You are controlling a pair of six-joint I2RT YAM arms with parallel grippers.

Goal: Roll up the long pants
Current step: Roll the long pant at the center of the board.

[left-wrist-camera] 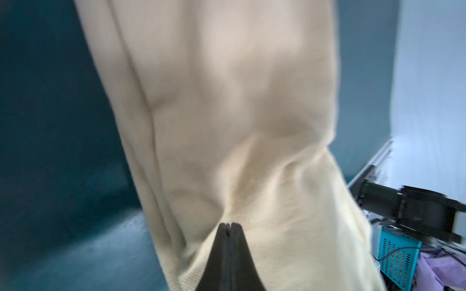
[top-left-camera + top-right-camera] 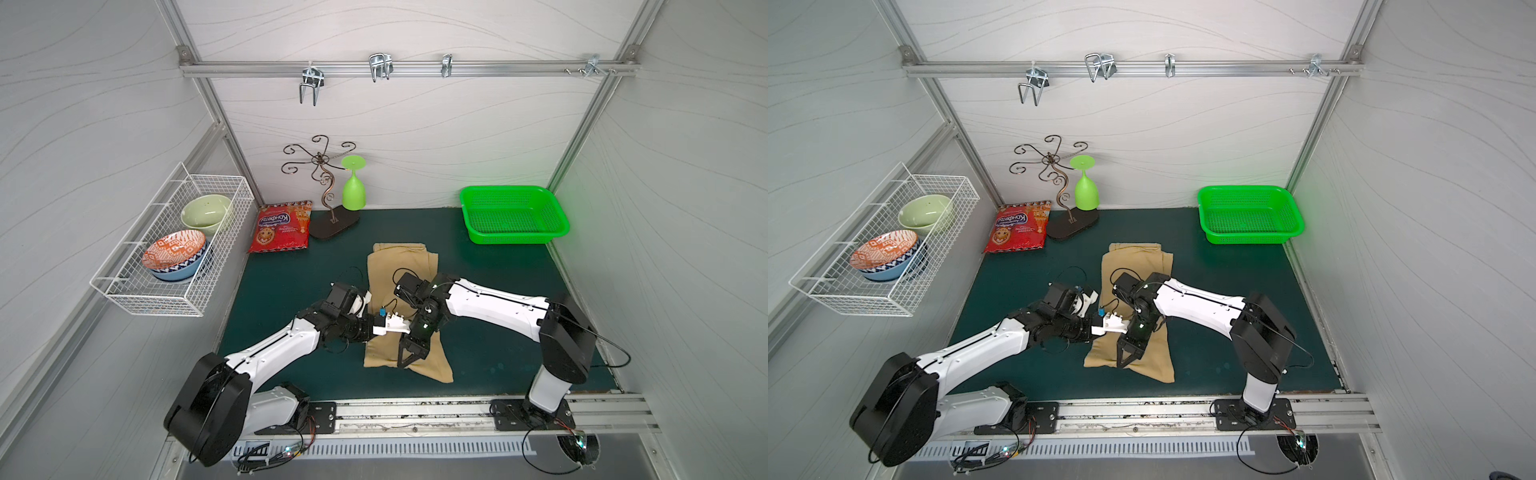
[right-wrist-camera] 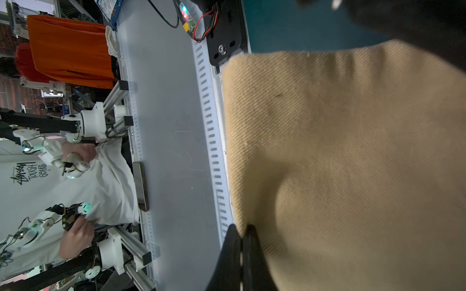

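Note:
The long pants are a tan cloth lying lengthwise in the middle of the dark green mat, seen in both top views. Both arms meet over its near half. My left gripper is shut on a pucker of the cloth. My right gripper is shut on an edge of the tan cloth; in a top view the right gripper points toward the front rail. The left gripper's fingertips are hidden under the right wrist in both top views.
A green basket stands at the back right. A red snack bag, a metal stand and a green goblet are at the back left. A wire rack with bowls hangs on the left wall.

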